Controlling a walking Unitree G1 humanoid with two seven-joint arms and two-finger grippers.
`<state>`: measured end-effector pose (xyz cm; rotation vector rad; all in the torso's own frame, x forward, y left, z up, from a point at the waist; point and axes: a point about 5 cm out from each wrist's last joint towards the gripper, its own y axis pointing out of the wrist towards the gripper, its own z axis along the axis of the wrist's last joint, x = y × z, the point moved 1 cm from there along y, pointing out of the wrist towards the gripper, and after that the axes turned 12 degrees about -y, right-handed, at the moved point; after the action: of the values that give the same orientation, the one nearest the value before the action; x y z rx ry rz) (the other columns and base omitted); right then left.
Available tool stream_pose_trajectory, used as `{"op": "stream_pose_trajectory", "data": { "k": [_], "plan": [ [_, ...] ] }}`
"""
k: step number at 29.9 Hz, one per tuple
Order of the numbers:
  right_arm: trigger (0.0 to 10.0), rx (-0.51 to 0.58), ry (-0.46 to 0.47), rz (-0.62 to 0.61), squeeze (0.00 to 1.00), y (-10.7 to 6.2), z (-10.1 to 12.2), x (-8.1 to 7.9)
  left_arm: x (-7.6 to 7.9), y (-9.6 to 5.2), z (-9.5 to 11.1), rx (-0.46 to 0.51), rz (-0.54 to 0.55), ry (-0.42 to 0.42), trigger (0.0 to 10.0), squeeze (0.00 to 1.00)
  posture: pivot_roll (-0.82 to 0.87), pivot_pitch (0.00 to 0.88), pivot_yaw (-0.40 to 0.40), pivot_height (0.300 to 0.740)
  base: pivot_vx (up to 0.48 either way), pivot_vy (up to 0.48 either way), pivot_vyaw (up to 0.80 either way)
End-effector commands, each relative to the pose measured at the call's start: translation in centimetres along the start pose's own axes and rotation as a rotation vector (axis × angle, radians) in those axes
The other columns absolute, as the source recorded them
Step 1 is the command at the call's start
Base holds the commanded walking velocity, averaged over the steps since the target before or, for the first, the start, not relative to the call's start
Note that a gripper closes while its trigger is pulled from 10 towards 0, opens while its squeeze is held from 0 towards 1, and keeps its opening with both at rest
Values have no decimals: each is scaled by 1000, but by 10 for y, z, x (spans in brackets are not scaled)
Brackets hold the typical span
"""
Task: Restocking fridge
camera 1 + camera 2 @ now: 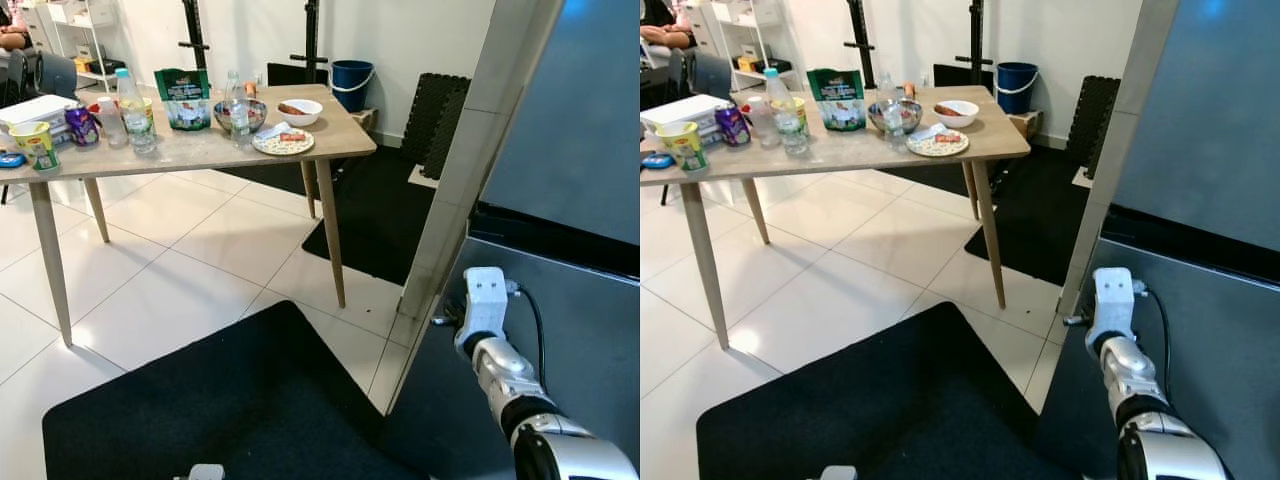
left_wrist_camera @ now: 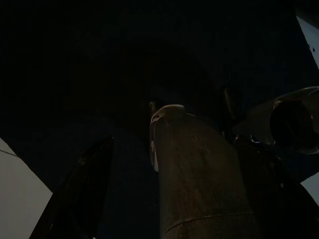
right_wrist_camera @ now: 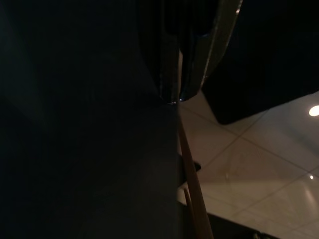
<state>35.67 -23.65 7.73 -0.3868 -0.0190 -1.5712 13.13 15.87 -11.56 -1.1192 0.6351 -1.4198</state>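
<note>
The grey fridge (image 1: 575, 130) fills the right side, with its lower door (image 1: 590, 330) in front of me. My right gripper (image 1: 441, 320) reaches to the left edge of that door. Its fingertips (image 3: 172, 94) press together against the dark edge, with nothing seen between them. My left arm hangs low, and its gripper (image 2: 174, 144) is open and empty. The wooden table (image 1: 200, 150) at the back left carries water bottles (image 1: 237, 105), a green bag (image 1: 183, 98), a metal bowl (image 1: 252, 113), a white bowl (image 1: 298, 111) and a plate (image 1: 283, 142).
A black mat (image 1: 230, 410) lies on the white tiles under me, and another (image 1: 375, 215) lies beside the table leg. A blue bucket (image 1: 351, 83) and folded black foam panels (image 1: 437, 115) stand by the back wall. Shelving is at the far left.
</note>
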Motion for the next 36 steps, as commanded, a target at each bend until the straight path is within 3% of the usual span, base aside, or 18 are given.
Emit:
{"op": "stream_pose_trajectory", "data": {
  "k": [1,9,16,20,21,22,25,32,34,35,36],
  "plan": [
    [10000,44,-17,-17,0,4,13,4,-6,-3,-16,-48,18,-24,10000,0,-30,42,-29,740,0,0,0],
    [10000,92,-22,-4,0,11,33,-6,-8,-5,-20,-48,23,-38,10000,0,-10,50,-37,740,0,0,0],
    [10000,102,-26,-7,0,13,38,-7,-8,-5,-20,-45,24,-44,10000,0,-1,53,-41,740,0,0,0],
    [10000,76,-58,68,0,13,33,-15,-9,-5,-22,-46,24,-46,10000,0,1,60,-43,740,0,0,0],
    [10000,62,-75,105,0,12,29,-19,-10,-6,-23,-47,25,-46,10000,0,1,64,-42,740,0,0,0],
    [10000,23,-148,163,0,8,18,-25,-10,-6,-25,-52,25,-45,10000,0,1,64,-42,740,0,0,0],
    [10000,-10,-196,182,0,6,9,-25,-10,-7,-27,-56,24,-44,10000,0,-5,67,-40,740,0,0,0],
    [10000,-88,-243,215,0,2,-5,-18,-11,-7,-29,-64,24,-41,10000,0,-13,69,-37,740,0,0,0],
    [10000,-137,-356,215,0,0,-9,-9,-10,-7,-28,-63,21,-39,10000,0,-16,68,-35,740,0,0,0],
    [10000,-137,-356,215,0,0,-9,-9,-10,-7,-28,-63,21,-39,10000,0,-16,68,-35,740,0,0,0],
    [10000,-177,-460,171,0,0,-10,3,-8,-6,-25,-58,18,-37,10000,0,-17,66,-34,740,0,0,0]
  ]
}}
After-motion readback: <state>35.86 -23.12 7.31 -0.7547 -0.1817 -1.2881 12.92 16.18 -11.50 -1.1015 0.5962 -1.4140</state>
